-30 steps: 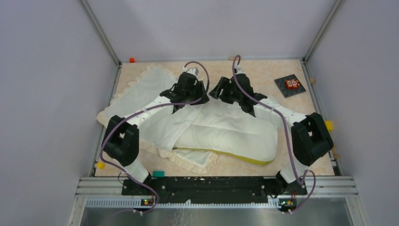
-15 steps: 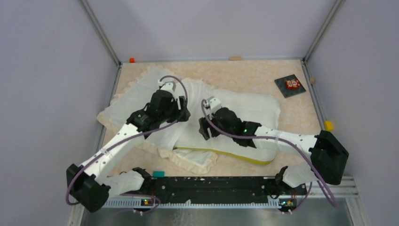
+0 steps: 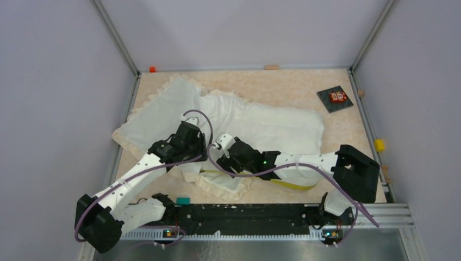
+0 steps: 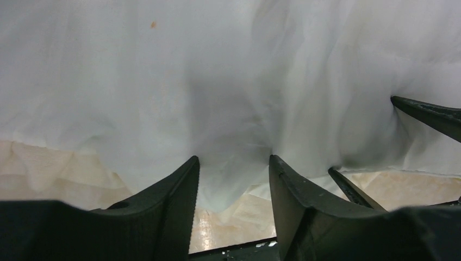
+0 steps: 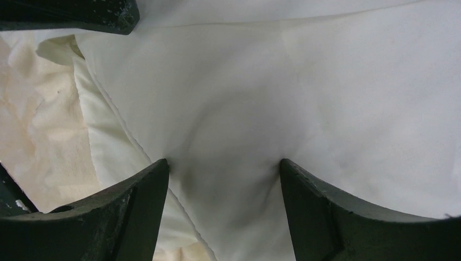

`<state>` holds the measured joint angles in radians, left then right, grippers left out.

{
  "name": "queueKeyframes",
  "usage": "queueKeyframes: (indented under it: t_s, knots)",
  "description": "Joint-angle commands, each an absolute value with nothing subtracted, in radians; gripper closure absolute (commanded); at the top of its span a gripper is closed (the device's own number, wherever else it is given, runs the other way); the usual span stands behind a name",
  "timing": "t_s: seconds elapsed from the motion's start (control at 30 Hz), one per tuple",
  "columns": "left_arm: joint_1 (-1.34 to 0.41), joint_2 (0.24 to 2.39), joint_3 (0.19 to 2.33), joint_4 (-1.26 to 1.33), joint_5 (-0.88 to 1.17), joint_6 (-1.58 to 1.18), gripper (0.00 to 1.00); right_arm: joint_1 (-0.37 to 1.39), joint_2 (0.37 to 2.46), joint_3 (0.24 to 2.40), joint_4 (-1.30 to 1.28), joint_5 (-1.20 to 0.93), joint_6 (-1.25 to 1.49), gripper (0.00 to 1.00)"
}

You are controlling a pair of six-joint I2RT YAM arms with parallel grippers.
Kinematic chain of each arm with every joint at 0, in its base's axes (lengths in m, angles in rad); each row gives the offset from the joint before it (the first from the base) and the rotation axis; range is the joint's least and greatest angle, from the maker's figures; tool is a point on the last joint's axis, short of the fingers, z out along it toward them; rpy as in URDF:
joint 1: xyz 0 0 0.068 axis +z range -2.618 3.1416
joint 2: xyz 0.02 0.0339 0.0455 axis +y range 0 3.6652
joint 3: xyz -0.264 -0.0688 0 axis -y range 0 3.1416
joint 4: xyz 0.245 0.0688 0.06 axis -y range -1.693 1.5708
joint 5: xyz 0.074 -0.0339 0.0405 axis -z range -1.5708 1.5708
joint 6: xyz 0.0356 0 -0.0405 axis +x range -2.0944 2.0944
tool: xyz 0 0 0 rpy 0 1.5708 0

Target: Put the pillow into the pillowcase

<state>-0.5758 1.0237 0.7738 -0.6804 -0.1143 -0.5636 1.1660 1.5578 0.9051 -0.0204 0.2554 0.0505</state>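
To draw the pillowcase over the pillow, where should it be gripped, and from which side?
Probably the pillowcase at its frilled near hem, beside the pillow's yellow band, approached from the near side: that hem lies thin and loose.

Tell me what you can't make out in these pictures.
- Top view: how much of the pillow, if any, is inside the pillowcase; the arms cover the opening, white on white.
- Left wrist view: whether the jaws of the left gripper pinch cloth or only press it; too close.
- Both wrist views: which cloth lies between the jaws; camera too close.
- Top view: print on the card; too small.
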Motion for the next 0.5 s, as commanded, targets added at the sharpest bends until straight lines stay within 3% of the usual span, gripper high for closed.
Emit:
queueKeyframes:
  t_s: [0.0, 0.1, 0.17, 0.27, 0.33, 0.47]
  knots:
    - [-0.578, 1.040, 0.751, -0.626, -0.135, -0.571, 0.49, 1.187, 1.604, 0.934, 0.077, 0.270, 0.029, 0.27]
    - [-0.578, 1.059, 0.735, -0.609, -0.142, -0.566, 0.63, 1.187, 1.645, 0.934, 0.097, 0.287, 0.046, 0.29]
    - [-0.579, 1.065, 0.730, -0.594, -0.134, -0.561, 0.74, 1.187, 1.653, 0.930, 0.118, 0.309, 0.059, 0.39]
    - [-0.578, 1.064, 0.743, -0.596, -0.119, -0.554, 0.90, 1.170, 1.646, 0.943, 0.114, 0.317, 0.096, 0.80]
    - [-0.581, 1.053, 0.764, -0.610, -0.112, -0.550, 0.99, 1.139, 1.627, 0.951, 0.109, 0.285, 0.131, 1.00]
    - [-0.581, 1.024, 0.824, -0.659, -0.102, -0.536, 1.00, 1.071, 1.587, 0.969, 0.087, 0.208, 0.185, 1.00]
